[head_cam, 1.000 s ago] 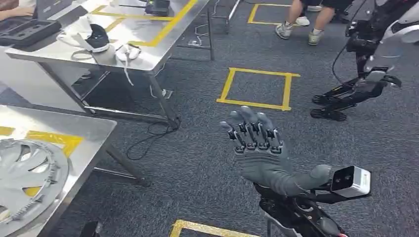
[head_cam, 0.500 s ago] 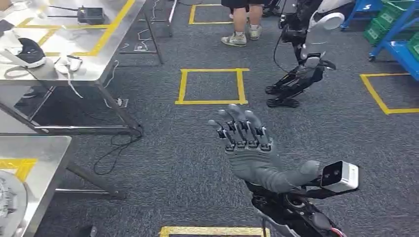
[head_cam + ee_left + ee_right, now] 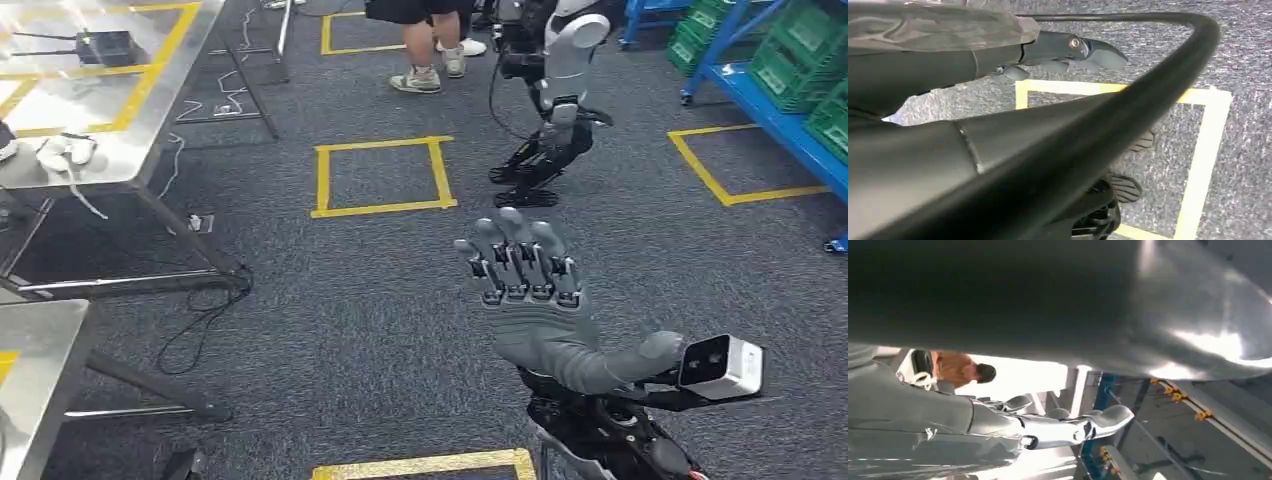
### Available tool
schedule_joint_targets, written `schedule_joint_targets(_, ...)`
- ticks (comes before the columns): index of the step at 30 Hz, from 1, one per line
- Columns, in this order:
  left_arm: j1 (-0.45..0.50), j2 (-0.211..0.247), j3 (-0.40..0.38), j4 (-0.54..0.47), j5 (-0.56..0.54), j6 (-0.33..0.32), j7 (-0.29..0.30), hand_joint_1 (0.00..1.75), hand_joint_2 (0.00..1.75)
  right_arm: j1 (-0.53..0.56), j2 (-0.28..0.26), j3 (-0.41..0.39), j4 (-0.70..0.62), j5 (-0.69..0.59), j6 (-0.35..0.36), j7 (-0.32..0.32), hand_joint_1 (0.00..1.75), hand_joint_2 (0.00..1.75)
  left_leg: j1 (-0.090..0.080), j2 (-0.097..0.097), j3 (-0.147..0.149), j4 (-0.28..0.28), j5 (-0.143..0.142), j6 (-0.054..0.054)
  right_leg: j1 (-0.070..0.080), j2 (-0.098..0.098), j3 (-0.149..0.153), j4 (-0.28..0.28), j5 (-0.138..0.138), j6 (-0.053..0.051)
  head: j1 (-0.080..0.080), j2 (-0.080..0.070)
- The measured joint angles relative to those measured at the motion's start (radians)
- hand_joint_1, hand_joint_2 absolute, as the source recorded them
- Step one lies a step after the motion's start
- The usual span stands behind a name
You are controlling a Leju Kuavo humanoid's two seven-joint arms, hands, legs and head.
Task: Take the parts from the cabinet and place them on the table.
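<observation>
Head view: steel tables [image 3: 120, 150] far left, yellow floor square [image 3: 382, 176] centre, robot's right hand [image 3: 530, 300] raised empty, fingers apart. Blue rack with green crates [image 3: 790, 70] far right. Left hand state: cannot tell. Parts, cabinet unseen; probably walking toward cabinet, next locate it.

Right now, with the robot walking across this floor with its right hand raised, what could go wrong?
The other humanoid robot and a person's legs stand ahead, so walking on risks a collision. Loose cables trail on the carpet by the steel table's leg and could snag a foot. The right hand is raised, open and empty, and could strike the blue rack in a turn.
</observation>
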Motion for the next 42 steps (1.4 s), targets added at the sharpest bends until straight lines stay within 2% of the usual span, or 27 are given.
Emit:
schedule_joint_targets(1,-0.001,0.000,0.000,0.000,0.000,0.000,0.000,0.00,0.00,0.000,0.000,0.000,0.000,0.000,0.000,0.000,0.00,0.00,0.006,-0.016,-0.002,0.007,-0.012,-0.009,-0.004,0.013,0.002,-0.004,0.005,-0.010,-0.001,0.000)
schedule_joint_targets(2,-0.001,0.000,0.000,0.000,0.000,0.000,0.000,0.00,0.00,-0.002,0.000,-0.001,0.000,0.000,0.000,-0.001,0.00,0.00,0.008,-0.079,-0.014,0.040,-0.044,-0.012,-0.005,0.022,-0.002,-0.004,0.008,-0.014,-0.009,0.000)
schedule_joint_targets(3,-0.001,0.000,0.000,0.000,0.000,0.000,0.000,0.00,0.00,-0.004,0.000,-0.002,0.000,0.000,0.000,0.000,0.00,0.00,0.009,-0.108,-0.045,0.112,-0.089,-0.012,-0.004,0.032,-0.006,-0.004,0.011,-0.019,-0.015,0.000)
schedule_joint_targets(6,0.004,0.000,0.000,0.000,0.002,0.005,0.001,0.00,0.00,0.000,0.000,-0.002,0.000,0.004,0.000,-0.001,0.00,0.00,0.004,-0.126,-0.162,0.344,-0.176,-0.008,0.003,0.071,-0.018,-0.004,0.018,-0.029,-0.034,0.000)
schedule_joint_targets(7,0.006,0.000,0.000,0.000,0.004,0.006,0.003,0.00,0.00,0.002,0.000,-0.002,0.001,0.005,-0.001,-0.001,0.00,0.00,0.002,-0.127,-0.165,0.344,-0.161,-0.002,0.007,0.086,-0.019,-0.004,0.020,-0.031,-0.035,0.000)
schedule_joint_targets(9,0.007,0.000,0.000,0.000,0.008,0.008,0.005,0.00,0.00,0.002,0.000,-0.002,0.001,0.007,-0.002,-0.002,0.00,0.00,-0.005,-0.136,-0.104,0.209,-0.075,0.017,0.012,0.116,-0.018,-0.004,0.024,-0.031,-0.041,0.000)
schedule_joint_targets(10,0.006,0.002,0.000,0.000,0.011,0.008,0.006,0.00,0.00,0.001,0.000,-0.002,0.000,0.007,-0.003,-0.003,0.00,0.00,-0.009,-0.156,-0.057,0.110,-0.027,0.028,0.013,0.129,-0.016,-0.004,0.026,-0.030,-0.043,0.000)
schedule_joint_targets(11,0.005,0.007,0.000,0.000,0.014,0.009,0.007,0.00,0.00,0.001,0.000,-0.002,0.000,0.007,-0.003,-0.003,0.00,0.00,-0.016,-0.208,-0.022,0.028,-0.008,0.042,0.007,0.139,-0.017,-0.004,0.028,-0.029,-0.044,0.000)
schedule_joint_targets(12,0.005,0.010,0.000,0.000,0.017,0.009,0.010,0.00,0.00,0.001,0.000,-0.002,0.000,0.007,-0.003,-0.004,0.00,0.00,-0.015,-0.223,-0.017,0.013,-0.010,0.046,0.014,0.150,-0.023,-0.003,0.029,-0.023,-0.037,0.000)
schedule_joint_targets(14,-0.001,0.012,0.000,0.000,0.018,0.010,0.010,0.00,0.00,0.003,0.000,-0.001,0.000,0.007,-0.002,-0.004,0.00,0.00,-0.024,-0.199,-0.018,0.010,-0.008,0.049,0.000,0.171,-0.030,-0.006,0.035,-0.011,-0.047,0.000)
schedule_joint_targets(16,-0.002,0.012,0.000,0.000,0.018,0.012,0.011,0.00,0.00,0.003,0.000,-0.002,-0.001,0.007,-0.003,-0.005,0.00,0.00,-0.013,-0.169,-0.004,-0.022,0.007,0.054,0.010,0.196,-0.033,-0.018,0.042,0.003,-0.054,0.000)
schedule_joint_targets(18,0.000,0.011,0.000,0.000,0.018,0.012,0.011,0.00,0.00,0.001,0.000,-0.003,-0.001,0.007,-0.002,-0.005,0.00,0.00,-0.009,-0.140,0.012,-0.046,0.017,0.055,0.016,0.091,-0.066,0.061,-0.017,0.009,-0.034,0.000)
schedule_joint_targets(19,0.001,0.011,0.000,0.000,0.018,0.012,0.012,0.00,0.00,0.000,0.000,-0.003,-0.001,0.007,-0.002,-0.005,0.00,0.00,-0.010,-0.126,0.012,-0.045,0.017,0.056,0.012,0.064,-0.102,0.143,-0.060,0.016,-0.029,0.000)
schedule_joint_targets(21,0.004,0.011,0.000,0.000,0.022,0.014,0.013,0.00,0.00,0.006,0.000,-0.003,0.001,0.007,0.000,-0.005,0.00,0.00,-0.011,-0.097,0.012,-0.044,0.014,0.055,0.000,0.045,-0.163,0.283,-0.117,0.028,-0.025,0.000)
schedule_joint_targets(22,0.004,0.011,0.000,0.000,0.025,0.015,0.013,0.00,0.00,0.007,0.000,-0.003,0.003,0.005,0.001,-0.005,0.00,0.00,-0.010,-0.083,0.011,-0.042,0.012,0.053,-0.005,0.042,-0.167,0.297,-0.114,0.034,-0.019,0.000)
schedule_joint_targets(24,0.004,0.007,0.000,0.000,0.032,0.016,0.013,0.00,0.00,0.007,0.000,-0.002,0.006,0.003,0.006,-0.005,0.00,0.00,-0.005,-0.058,0.012,-0.034,0.005,0.043,-0.015,0.029,-0.099,0.181,-0.047,0.044,-0.013,0.000)
schedule_joint_targets(25,0.004,0.006,0.000,0.000,0.035,0.016,0.013,0.00,0.00,0.006,0.000,-0.002,0.008,0.002,0.008,-0.005,0.00,0.00,-0.001,-0.046,0.014,-0.026,-0.002,0.035,-0.018,0.010,-0.039,0.075,-0.002,0.048,-0.010,0.000)
schedule_joint_targets(26,0.003,0.006,0.000,0.000,0.035,0.016,0.013,0.00,0.00,0.004,0.000,-0.002,0.009,0.002,0.011,-0.005,0.00,0.00,0.000,-0.035,0.015,-0.016,-0.010,0.027,-0.017,-0.030,-0.001,-0.005,-0.001,0.054,-0.004,0.000)
schedule_joint_targets(28,0.003,0.008,0.001,0.000,0.036,0.018,0.013,0.00,0.00,0.000,0.000,-0.001,0.010,0.000,0.012,-0.005,0.00,0.00,-0.009,-0.024,0.010,-0.004,-0.015,0.015,-0.006,-0.010,0.009,-0.006,-0.001,0.023,-0.001,0.000)
schedule_joint_targets(31,-0.002,0.005,0.001,0.000,0.037,0.018,0.013,0.00,0.00,0.000,0.000,-0.001,0.011,-0.002,0.013,-0.005,0.00,0.00,-0.002,0.001,0.016,-0.004,-0.015,0.002,-0.002,0.020,0.003,-0.008,0.004,0.003,-0.007,0.000)
schedule_joint_targets(33,-0.003,0.006,0.001,0.000,0.037,0.019,0.013,0.00,0.00,-0.002,0.000,-0.002,0.011,-0.003,0.012,-0.005,0.00,0.00,0.006,-0.092,-0.009,0.058,-0.069,-0.007,-0.009,0.036,0.000,-0.010,0.010,-0.009,-0.017,0.000)
schedule_joint_targets(34,-0.003,0.006,0.001,0.000,0.037,0.019,0.013,0.00,0.00,-0.004,0.000,-0.002,0.011,-0.003,0.012,-0.005,0.00,0.00,0.005,-0.115,-0.050,0.142,-0.116,-0.008,-0.009,0.044,-0.003,-0.010,0.013,-0.014,-0.025,0.000)
schedule_joint_targets(36,0.002,0.005,0.001,0.000,0.037,0.021,0.013,0.00,0.00,-0.002,0.000,-0.002,0.013,-0.003,0.011,-0.006,0.00,0.00,0.005,-0.127,-0.140,0.324,-0.186,-0.009,-0.005,0.069,-0.011,-0.010,0.016,-0.019,-0.038,0.000)
schedule_joint_targets(37,0.004,0.005,0.001,0.000,0.037,0.021,0.013,0.00,0.00,-0.002,0.000,-0.002,0.015,-0.003,0.010,-0.006,0.00,0.00,0.005,-0.127,-0.161,0.355,-0.183,-0.006,-0.003,0.082,-0.012,-0.010,0.018,-0.021,-0.039,0.000)
schedule_joint_targets(38,0.006,0.004,0.001,0.000,0.037,0.021,0.013,0.00,0.00,-0.002,0.000,-0.002,0.017,-0.003,0.009,-0.006,0.00,0.00,0.004,-0.127,-0.154,0.335,-0.157,-0.003,-0.002,0.097,-0.012,-0.010,0.019,-0.020,-0.040,0.000)
schedule_joint_targets(40,0.006,0.006,0.001,0.000,0.034,0.021,0.014,0.00,0.00,-0.002,0.000,-0.002,0.017,-0.003,0.004,-0.006,0.00,0.00,0.003,-0.145,-0.079,0.164,-0.057,0.010,-0.002,0.128,-0.010,-0.010,0.022,-0.017,-0.046,0.000)
schedule_joint_targets(42,0.006,0.011,0.001,0.000,0.035,0.021,0.016,0.00,0.00,-0.003,0.000,-0.002,0.017,-0.003,0.001,-0.006,0.00,0.00,0.000,-0.231,-0.014,0.018,-0.014,0.025,0.001,0.151,-0.014,-0.009,0.025,-0.011,-0.051,0.000)
